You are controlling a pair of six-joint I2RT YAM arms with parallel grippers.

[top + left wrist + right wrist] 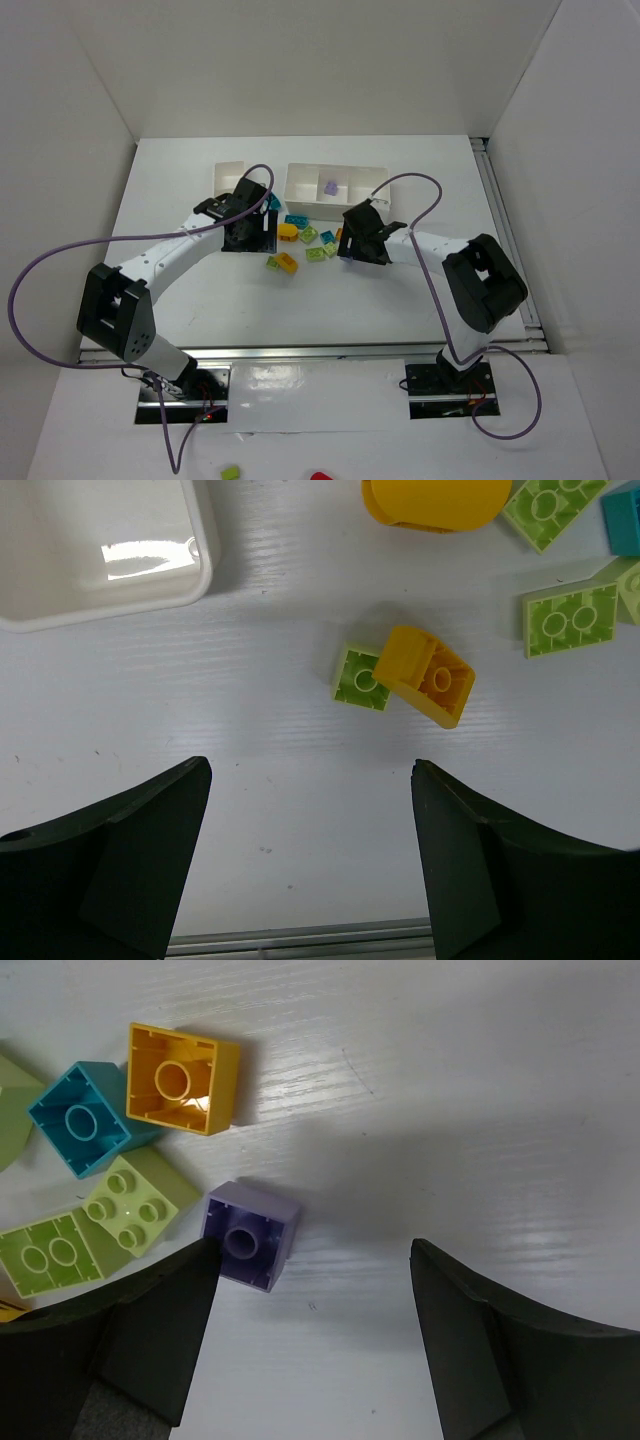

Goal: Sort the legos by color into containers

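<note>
Loose legos lie between my grippers: a rounded yellow piece (pixel 288 231), an orange brick (pixel 287 262) against a lime one (pixel 272 263), plus teal (pixel 296 220) and lime (pixel 315 253) bricks. The long white tray (pixel 370 180) holds one purple brick (pixel 329 186); the small tray (pixel 228 172) stands left of it. My left gripper (pixel 246 228) is open and empty; its view shows the orange brick (pixel 430 675) and the lime one (pixel 360 676) ahead of the gripper (pixel 310 770). My right gripper (pixel 360 242) is open; a purple brick (pixel 250 1235) lies at its left fingertip (pixel 195 1260).
The right wrist view also shows an orange brick (pixel 183 1078), a teal one (pixel 80 1118) and lime ones (pixel 130 1205). The small tray's corner (pixel 195 575) is at the left wrist view's upper left. White walls enclose the table; a rail (pixel 505 230) runs along its right edge.
</note>
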